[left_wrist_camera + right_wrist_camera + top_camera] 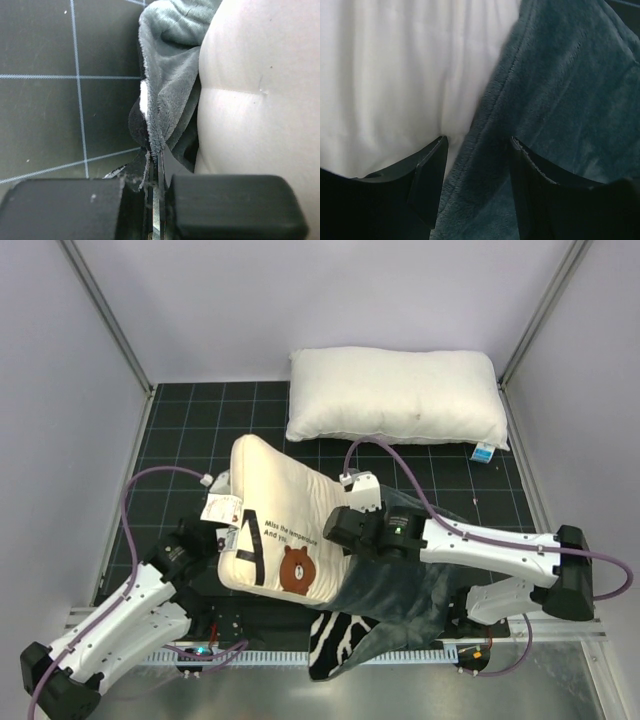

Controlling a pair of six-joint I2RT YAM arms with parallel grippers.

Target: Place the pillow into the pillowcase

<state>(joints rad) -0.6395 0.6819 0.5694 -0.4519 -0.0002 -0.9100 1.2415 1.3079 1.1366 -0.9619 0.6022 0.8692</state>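
Left claw (pixel 155 186) is clamped on the pillowcase (pixel 170 75) hem, beside the pillow (pixel 260 100). Right claw (pixel 477 165) stands half apart, astride the hem where it meets the pillow, mid-tabletop (pixel 190 430).

The top camera hangs above and behind the left arm (pixel 120 615) and right arm (pixel 500 550), facing down and forward. It is far enough off to take in the tabletop (pixel 190 440) from its near edge to the white pillow (pixel 395 395) at its far edge. The left wrist camera sits right behind the left gripper (pixel 157 182), looking along it from very close at the pillowcase (pixel 167 75) hem, with the pillow (pixel 250 100) on the right and tabletop on the left. The right wrist camera looks past the right gripper (pixel 477 150), equally close, at the line where pillow meets pillowcase. All three views share these two things, by the middle of the tabletop's near edge.
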